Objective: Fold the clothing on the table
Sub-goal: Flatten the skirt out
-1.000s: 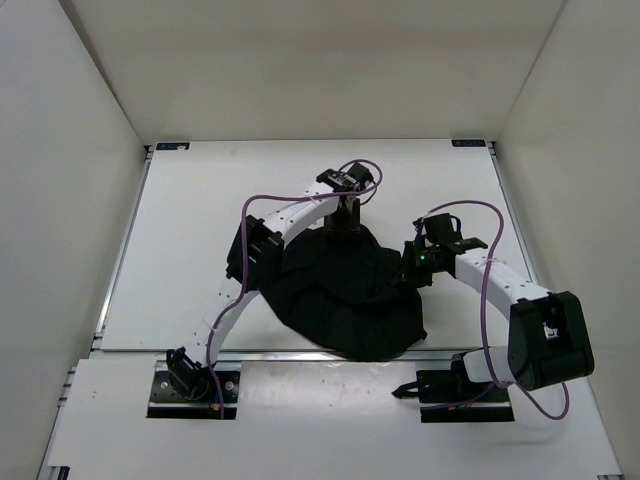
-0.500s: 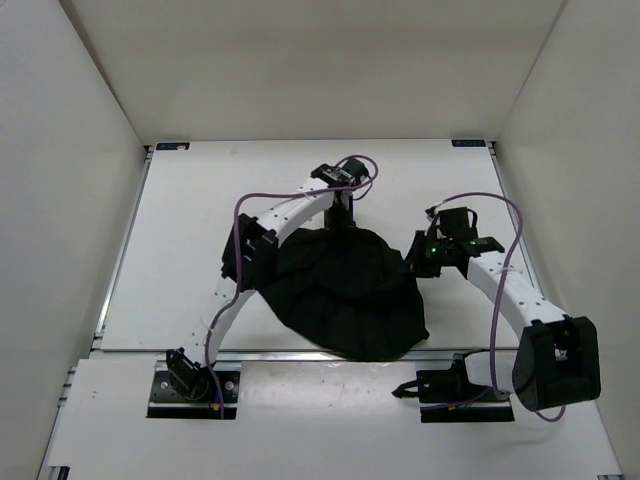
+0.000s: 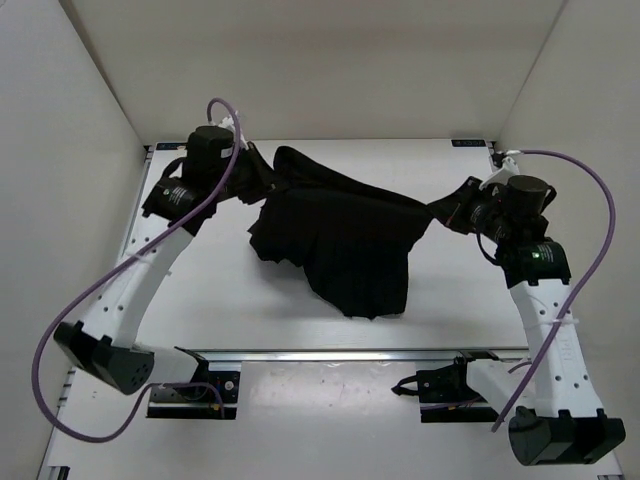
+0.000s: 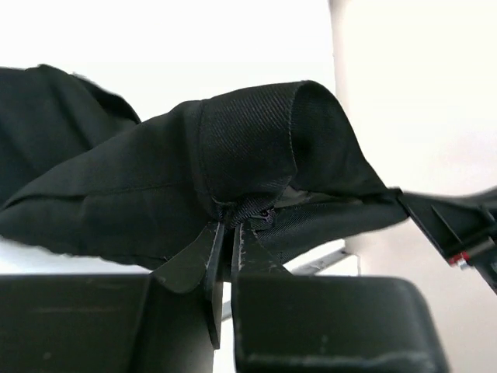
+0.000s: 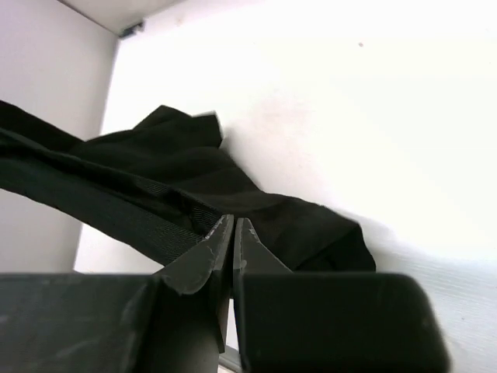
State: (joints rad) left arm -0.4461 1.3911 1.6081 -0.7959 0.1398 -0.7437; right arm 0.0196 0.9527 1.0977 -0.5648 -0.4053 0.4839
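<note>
Black clothing [image 3: 345, 240] — clamped in left tool [image 4: 227, 230]

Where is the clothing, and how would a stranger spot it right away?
Start at the big white table. The clothing is stretched across its middle, one end pinched by the left gripper and the other by the right gripper. It is the only soft, wrinkly black thing there, whereas the black grippers are rigid.
</note>
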